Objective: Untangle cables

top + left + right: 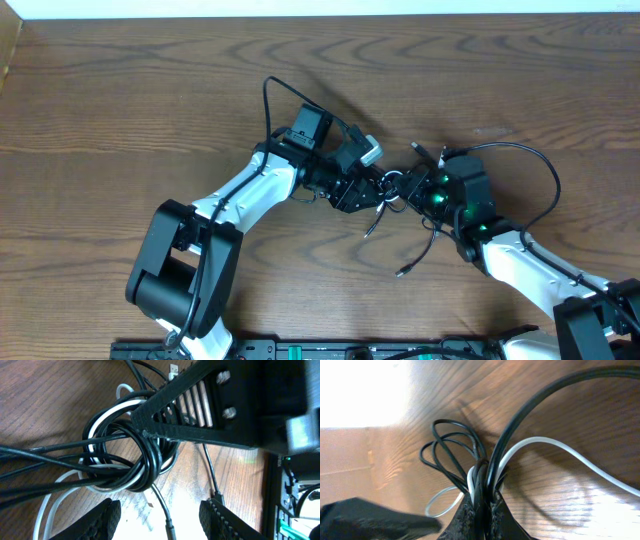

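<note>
- My right gripper (481, 512) has its jaws pinched together on the cables (481, 477), gripping the knot where the black and white strands cross.
- My left gripper (160, 519) stands with its fingers (102, 520) apart. Only a loose black tail runs through the gap, and the knot lies just ahead of the tips.
- The black cable (145, 457) winds tightly around the white cable (536, 439) — the right gripper's finger cuts across the top of that coil.
- Both arms reach in from my edge of the table (150, 80) and meet nose to nose near its middle.
- Loose ends trail back toward me — one plug (401, 271) lies on the wood.
</note>
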Motion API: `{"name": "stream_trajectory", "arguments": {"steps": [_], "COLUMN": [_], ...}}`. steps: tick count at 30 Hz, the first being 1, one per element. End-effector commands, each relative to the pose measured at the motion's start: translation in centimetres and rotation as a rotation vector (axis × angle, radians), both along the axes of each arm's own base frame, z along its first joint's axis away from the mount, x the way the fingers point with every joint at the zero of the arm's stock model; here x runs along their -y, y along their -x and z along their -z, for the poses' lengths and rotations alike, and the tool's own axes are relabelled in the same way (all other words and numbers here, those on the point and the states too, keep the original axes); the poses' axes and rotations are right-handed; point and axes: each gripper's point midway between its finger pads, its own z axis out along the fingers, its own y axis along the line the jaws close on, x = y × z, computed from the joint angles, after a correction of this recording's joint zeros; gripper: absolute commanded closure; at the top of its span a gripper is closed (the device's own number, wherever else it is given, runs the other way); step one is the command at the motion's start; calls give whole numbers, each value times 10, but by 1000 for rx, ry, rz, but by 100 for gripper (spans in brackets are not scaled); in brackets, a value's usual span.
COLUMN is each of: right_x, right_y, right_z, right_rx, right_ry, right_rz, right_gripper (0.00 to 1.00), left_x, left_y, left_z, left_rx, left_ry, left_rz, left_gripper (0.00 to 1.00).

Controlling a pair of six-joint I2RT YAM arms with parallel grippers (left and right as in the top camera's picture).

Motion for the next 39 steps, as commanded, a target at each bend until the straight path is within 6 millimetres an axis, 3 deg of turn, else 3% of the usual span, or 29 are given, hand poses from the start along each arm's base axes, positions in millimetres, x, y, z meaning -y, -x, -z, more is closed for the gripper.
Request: {"name": "stream_trajectory", "arguments": {"steps": [1, 10, 13, 14, 25, 27, 31, 34, 36, 39], "right_x": [-15, -26, -27, -28, -36, -37, -39, -39, -39, -39], "right_y": [6, 7, 8, 8, 5, 7, 9, 9, 9, 10], "right_z": [-11, -25, -26, -26, -42, -44, -45, -44, -44, -42], "right_rx": [-11, 21, 18, 18, 64, 66, 63, 74, 84, 91], "right_ry": [-98, -161, -168, -169, -228, -237, -246, -234, -223, -208], "right_rz": [-85, -139, -145, -146, -175, -188, -204, -212, -221, -233], "right_gripper": [99, 99, 99, 99, 99, 99, 99, 99, 99, 99], "left_x": [1, 3, 3, 3, 7, 7, 5, 5, 5, 5], "left_y": [-5, -4, -4, -4, -2, -2, -5, -6, -6, -6], "left_z": [-7, -8, -8, -8, -8, -6, -3, -3, -3, -3], "left_rx": [60, 59, 59, 59, 64, 71, 87, 90, 90, 91], "left_ry": [-7, -4, -4, -4, -5, -17, -40, -42, -42, -42], "left_rz": [10, 10, 10, 10, 19, 17, 6, 5, 4, 4], "left_gripper": [44, 43, 27, 25, 25, 31, 67, 86, 92, 92]}}
